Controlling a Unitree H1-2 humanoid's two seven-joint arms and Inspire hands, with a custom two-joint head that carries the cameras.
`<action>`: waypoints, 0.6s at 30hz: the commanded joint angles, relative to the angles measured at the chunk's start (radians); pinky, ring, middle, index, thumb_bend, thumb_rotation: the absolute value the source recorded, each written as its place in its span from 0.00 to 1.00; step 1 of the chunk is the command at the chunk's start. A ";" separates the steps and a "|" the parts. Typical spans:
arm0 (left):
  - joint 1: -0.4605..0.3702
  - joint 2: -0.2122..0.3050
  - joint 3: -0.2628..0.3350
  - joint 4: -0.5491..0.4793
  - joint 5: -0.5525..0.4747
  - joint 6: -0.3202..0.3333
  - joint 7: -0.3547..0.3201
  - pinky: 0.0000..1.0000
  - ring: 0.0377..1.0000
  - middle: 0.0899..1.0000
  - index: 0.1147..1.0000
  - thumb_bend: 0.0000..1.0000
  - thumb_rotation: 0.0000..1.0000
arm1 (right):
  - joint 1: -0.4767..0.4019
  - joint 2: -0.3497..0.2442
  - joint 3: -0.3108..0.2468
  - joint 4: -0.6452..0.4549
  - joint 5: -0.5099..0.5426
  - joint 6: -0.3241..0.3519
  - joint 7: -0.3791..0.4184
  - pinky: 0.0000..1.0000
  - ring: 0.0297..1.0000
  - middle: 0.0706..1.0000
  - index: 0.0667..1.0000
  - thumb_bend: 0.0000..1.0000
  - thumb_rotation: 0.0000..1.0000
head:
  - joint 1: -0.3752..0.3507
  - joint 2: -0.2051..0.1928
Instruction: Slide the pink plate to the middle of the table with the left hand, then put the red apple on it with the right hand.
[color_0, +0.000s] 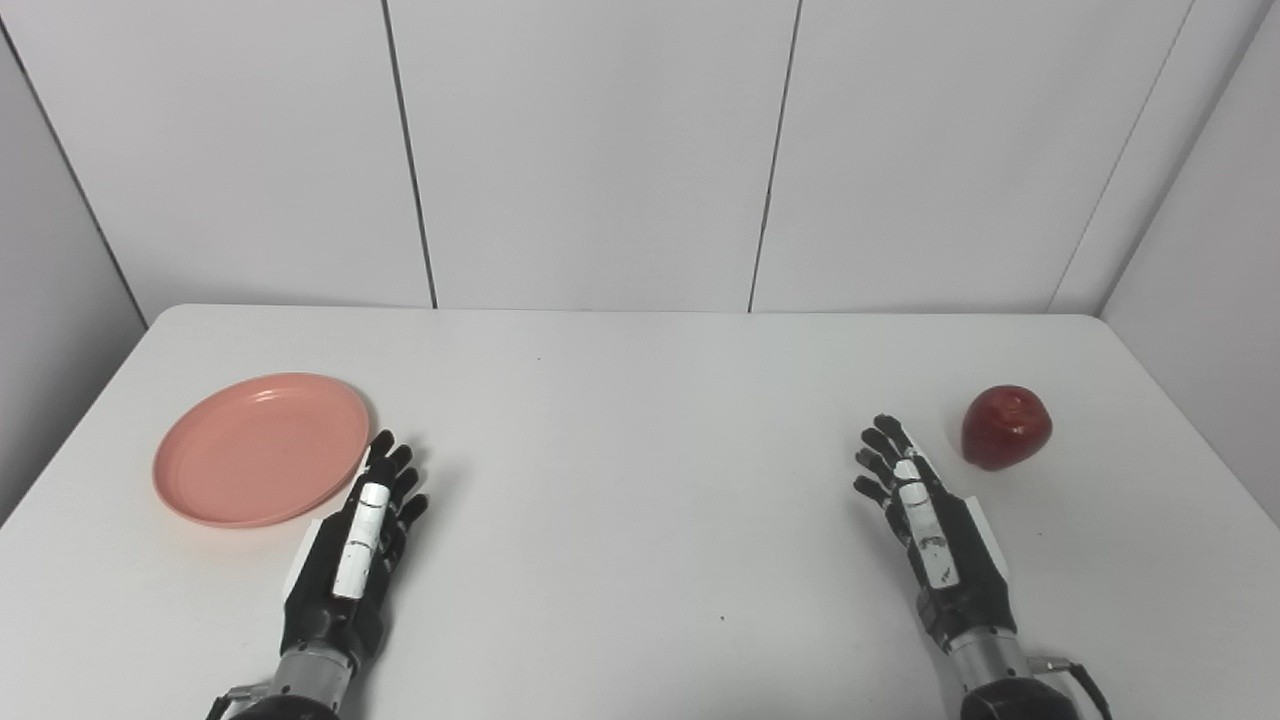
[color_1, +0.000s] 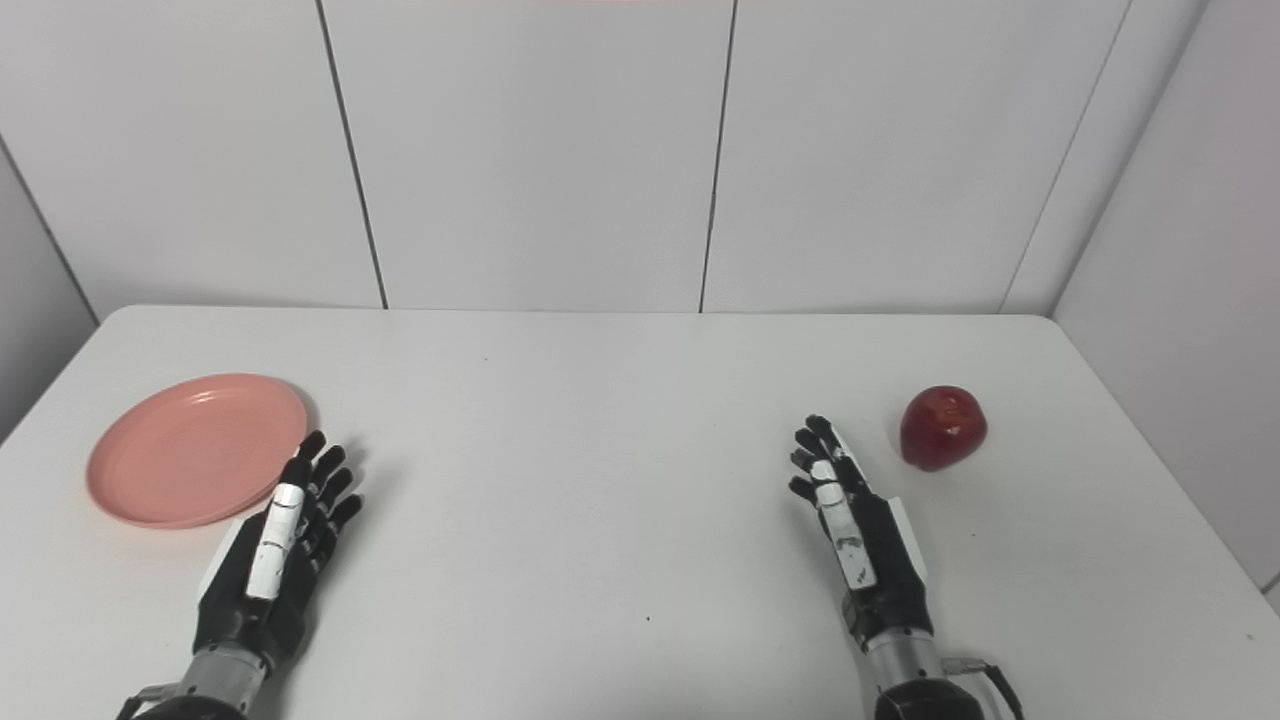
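Tabletop (color_0: 640, 420): white, bare at centre. Plate (color_0: 262, 449): pink, far left; likely light, slippery; push at rim. My left hand (color_0: 355, 545): spread, empty, just beside it. My right hand (color_0: 925, 520): spread, empty. Apple (color_0: 1006, 427): red, far right; firm, round; cup its sides.

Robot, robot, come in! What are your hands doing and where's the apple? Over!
Left hand open, beside pink plate, not holding it. Right hand open, apple just beyond it, untouched. Table middle: nothing in the way.
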 joint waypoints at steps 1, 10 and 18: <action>0.020 -0.008 -0.003 -0.005 -0.006 -0.007 -0.010 1.00 1.00 1.00 1.00 0.76 0.85 | 0.010 0.007 -0.002 0.047 0.010 -0.052 0.004 0.88 0.90 0.91 0.92 0.83 0.92 | 0.002 0.000; 0.019 -0.008 -0.003 -0.003 -0.007 -0.011 -0.010 1.00 1.00 1.00 1.00 0.76 0.84 | 0.012 0.005 0.001 0.039 0.005 -0.042 0.004 0.87 0.91 0.91 0.92 0.83 0.93 | 0.002 0.004; 0.018 -0.010 -0.001 -0.001 -0.010 -0.013 -0.011 1.00 1.00 1.00 1.00 0.77 0.84 | 0.012 0.005 0.001 0.037 0.008 -0.040 0.005 0.87 0.91 0.91 0.92 0.82 0.92 | 0.002 0.007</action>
